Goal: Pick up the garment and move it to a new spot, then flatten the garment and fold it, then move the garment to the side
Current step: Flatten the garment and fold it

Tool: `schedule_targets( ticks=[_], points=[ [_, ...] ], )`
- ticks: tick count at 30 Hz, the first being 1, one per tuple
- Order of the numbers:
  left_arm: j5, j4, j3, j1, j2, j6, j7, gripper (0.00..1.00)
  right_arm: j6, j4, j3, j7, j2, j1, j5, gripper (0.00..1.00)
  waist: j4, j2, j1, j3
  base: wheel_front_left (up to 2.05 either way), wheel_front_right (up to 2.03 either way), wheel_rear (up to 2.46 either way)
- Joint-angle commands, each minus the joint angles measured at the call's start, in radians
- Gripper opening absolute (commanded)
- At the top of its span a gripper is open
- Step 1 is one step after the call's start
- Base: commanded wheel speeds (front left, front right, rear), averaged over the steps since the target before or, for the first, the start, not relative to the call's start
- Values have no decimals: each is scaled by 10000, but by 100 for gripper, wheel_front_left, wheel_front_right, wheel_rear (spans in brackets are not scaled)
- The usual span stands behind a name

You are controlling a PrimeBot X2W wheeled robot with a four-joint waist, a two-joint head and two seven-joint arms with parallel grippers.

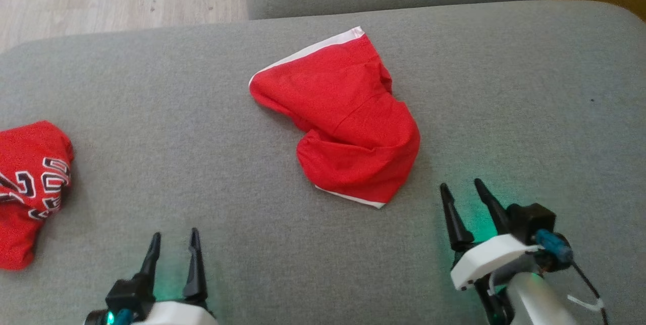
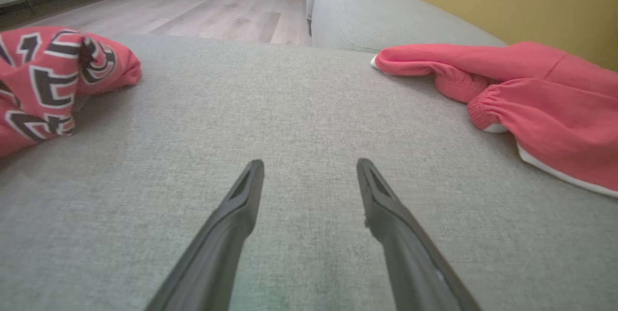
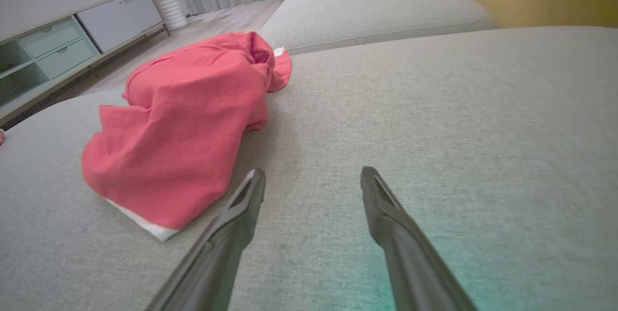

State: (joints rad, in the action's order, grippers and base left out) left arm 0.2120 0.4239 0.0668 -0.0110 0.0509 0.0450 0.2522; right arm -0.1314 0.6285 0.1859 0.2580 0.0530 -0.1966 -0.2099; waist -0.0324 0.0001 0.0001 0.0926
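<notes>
Lying just ahead-left of the right gripper (image 1: 460,184), the garment (image 1: 348,118) sits farther from the left gripper (image 1: 175,232); both gape empty.

Head cam overhead, wrist cams low, fwd, all share garment (image 1: 343,118)

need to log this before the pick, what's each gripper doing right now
Left gripper: open, holding nothing.
Right gripper: open, holding nothing, clear of the red garment.
</notes>
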Motion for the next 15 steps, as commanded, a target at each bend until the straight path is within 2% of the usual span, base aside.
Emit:
schedule_targets(
  ticks=[1,9,15],
  points=[
    [67,-213,-180,427,-2,28,95,100,7,-207,345,38,-28,-448,20,100,66,-1,-1,61,0,0,0],
    [283,-32,501,620,-5,-9,95,100,7,193,1837,38,-28,-823,-802,100,509,-1,-1,247,0,0,0],
    [295,5,671,736,-6,-27,95,100,7,249,2071,38,-28,-1073,-1051,100,786,-1,-1,303,0,0,0]
  ],
)
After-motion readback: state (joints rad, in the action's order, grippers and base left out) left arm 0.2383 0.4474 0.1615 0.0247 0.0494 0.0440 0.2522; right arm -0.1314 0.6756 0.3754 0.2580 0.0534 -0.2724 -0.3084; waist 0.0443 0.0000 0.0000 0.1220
